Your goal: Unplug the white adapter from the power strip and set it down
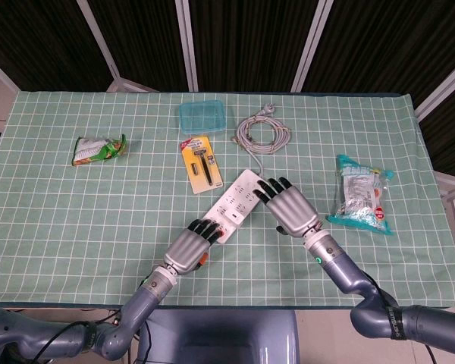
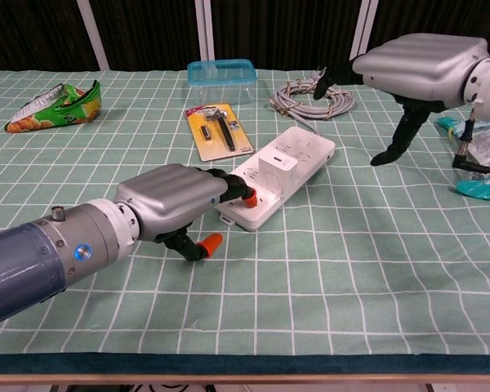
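Chest view gives us the best look: the white adapter (image 2: 278, 164) sits plugged into the power strip (image 2: 298, 155), roughly mid-strip, upright, nothing touching it yet. In the head view it's too washed out against the strip to pick out.

Left robot hand (image 2: 176, 201) rests on the near end of the strip, fingers curled down over the edge, one orange fingertip (image 2: 249, 197) on the strip's top face, the orange thumb tip off the strip. Reads to us as a hold-down, not a grasp of anything liftable. Right robot hand (image 2: 420, 69) hovers above and to the right of the strip, fingers spread, holding nothing; in the head view its fingertips (image 1: 266, 189) overlap the far end of the strip, but we can't tell height from that angle.

Risks as we see them:
- Adapter is low and white on white, little to grip. A shallow pinch could slip off.
- An off-axis pull could cock the prongs and jam, or drag the strip along if the left hold is too light.
- Strip lifting would tug its cable (image 2: 312, 100), coiled just behind.
- Razor pack (image 2: 219, 131) lies just beside the strip; any strip skid bumps it.
- Set-down: snack bag (image 2: 482, 155) to the right, so we'd pick bare tabletop (image 2: 351, 269) nearer the front.
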Available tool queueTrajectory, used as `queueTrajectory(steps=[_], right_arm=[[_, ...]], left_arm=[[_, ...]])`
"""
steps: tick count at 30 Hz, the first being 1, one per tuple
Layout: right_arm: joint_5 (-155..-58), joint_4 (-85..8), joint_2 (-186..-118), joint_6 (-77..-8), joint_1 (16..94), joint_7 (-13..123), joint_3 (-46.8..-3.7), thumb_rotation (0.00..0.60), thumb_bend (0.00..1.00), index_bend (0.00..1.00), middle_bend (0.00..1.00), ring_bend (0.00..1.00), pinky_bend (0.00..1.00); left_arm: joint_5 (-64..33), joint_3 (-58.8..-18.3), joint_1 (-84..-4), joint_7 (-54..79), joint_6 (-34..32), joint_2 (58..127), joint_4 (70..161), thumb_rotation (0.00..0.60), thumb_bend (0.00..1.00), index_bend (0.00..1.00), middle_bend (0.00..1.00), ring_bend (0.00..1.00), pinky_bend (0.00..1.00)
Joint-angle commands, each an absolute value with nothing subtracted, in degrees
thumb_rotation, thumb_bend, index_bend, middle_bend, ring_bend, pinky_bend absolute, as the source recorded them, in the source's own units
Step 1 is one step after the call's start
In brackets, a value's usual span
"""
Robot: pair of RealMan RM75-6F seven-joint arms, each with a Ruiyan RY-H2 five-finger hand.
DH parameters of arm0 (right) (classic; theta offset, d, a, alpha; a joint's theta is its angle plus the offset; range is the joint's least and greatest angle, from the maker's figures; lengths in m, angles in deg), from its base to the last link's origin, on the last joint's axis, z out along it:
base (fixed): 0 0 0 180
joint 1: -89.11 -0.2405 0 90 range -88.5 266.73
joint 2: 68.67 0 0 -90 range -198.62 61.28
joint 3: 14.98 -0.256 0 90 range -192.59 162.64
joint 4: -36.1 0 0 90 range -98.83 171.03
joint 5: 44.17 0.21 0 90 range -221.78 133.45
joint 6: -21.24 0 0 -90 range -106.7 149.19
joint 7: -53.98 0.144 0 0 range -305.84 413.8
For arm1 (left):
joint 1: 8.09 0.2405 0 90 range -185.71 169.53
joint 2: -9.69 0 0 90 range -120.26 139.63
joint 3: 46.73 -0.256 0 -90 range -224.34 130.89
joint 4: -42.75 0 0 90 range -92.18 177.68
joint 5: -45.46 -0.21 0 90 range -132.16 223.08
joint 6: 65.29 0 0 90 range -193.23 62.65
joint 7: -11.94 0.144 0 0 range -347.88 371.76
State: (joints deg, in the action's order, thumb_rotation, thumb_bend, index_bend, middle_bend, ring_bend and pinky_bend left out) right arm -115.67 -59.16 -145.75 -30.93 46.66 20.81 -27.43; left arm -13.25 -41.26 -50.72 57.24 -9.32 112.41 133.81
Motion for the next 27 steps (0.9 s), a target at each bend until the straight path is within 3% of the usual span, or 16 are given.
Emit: queueTrajectory(steps=[1,13,27], right_arm=[[-118.1,-57.4,-147.4,-30.0,45.6,22.9,-26.4,0.600,0.10,0.21,0.18,0.20,0.25],[-124.4,-49.8,-152.7,-28.9,43.0,30.0,-24.2,0.600,0.10,0.25,0.21,0.23,0.27],[-124.6,-42.7,-158.6,-27.3,40.2,33.5,-24.4,0.600,0.10,0.28,0.22,0.24,0.28]], left_arm=[[-13.2,-41.4,-50.8,56.9,-9.3,112.5,133.6,0.600,0.48,0.19,0.16,0.08,0.16],[-13.5,-42.0,-51.2,55.6,-9.2,112.5,132.4,0.600,0.48,0.19,0.16,0.08,0.16],[-13.3,-42.6,-51.6,54.3,-9.4,113.1,131.1,0.600,0.48,0.19,0.16,0.08,0.16]])
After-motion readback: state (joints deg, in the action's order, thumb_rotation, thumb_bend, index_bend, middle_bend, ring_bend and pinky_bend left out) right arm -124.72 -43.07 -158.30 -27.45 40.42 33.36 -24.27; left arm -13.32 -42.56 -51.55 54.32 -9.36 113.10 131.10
